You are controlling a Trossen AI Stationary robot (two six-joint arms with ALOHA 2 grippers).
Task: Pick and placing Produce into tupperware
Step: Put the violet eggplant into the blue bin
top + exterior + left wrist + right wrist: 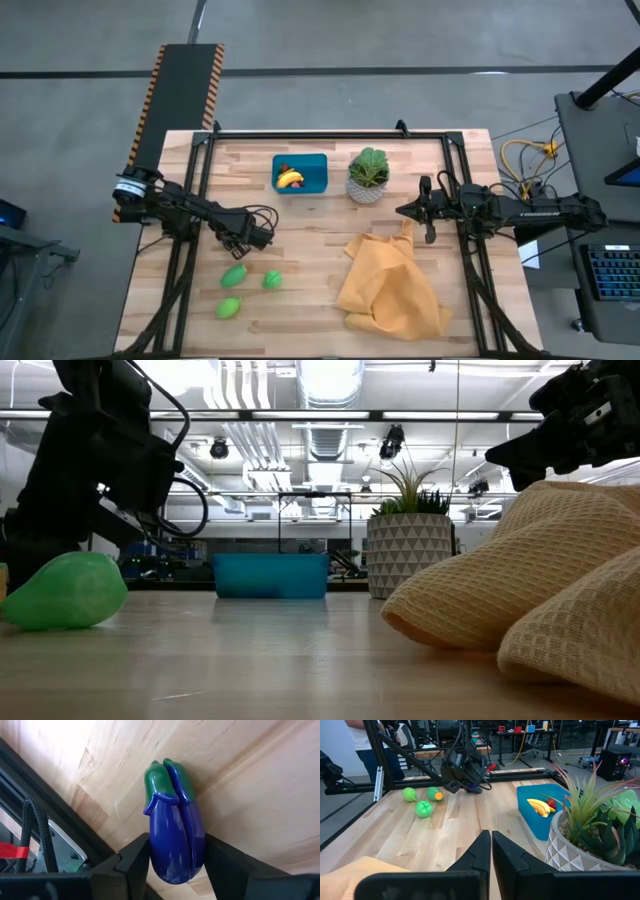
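A purple toy eggplant [175, 835] with a green cap sits between the fingers of my left gripper [175, 856], which stands low over the table's left middle [262, 237] and hides it in the high view. Three green produce pieces [234, 273], [272, 281], [229, 307] lie on the table nearer the front. The teal tupperware [318, 172] at the far middle holds a yellow banana [290, 179] and a small red piece [550, 803]. My right gripper [490, 845] waits shut at the right [402, 211], touching nothing. My left gripper pinches the eggplant's purple body [172, 862], toward its rounded end, between its two fingers [136, 857]. The fingers come slanting down from above and lie across it. The green cap end [165, 777] points away toward the tabletop; whether it touches the wood I cannot tell.
A leafy plant in a white patterned pot [368, 180] stands right of the tupperware. A crumpled yellow cloth [390, 285] covers the front right. Black frame rails [200, 200] run along the table's sides. Bare wood lies between my left gripper and the tupperware.
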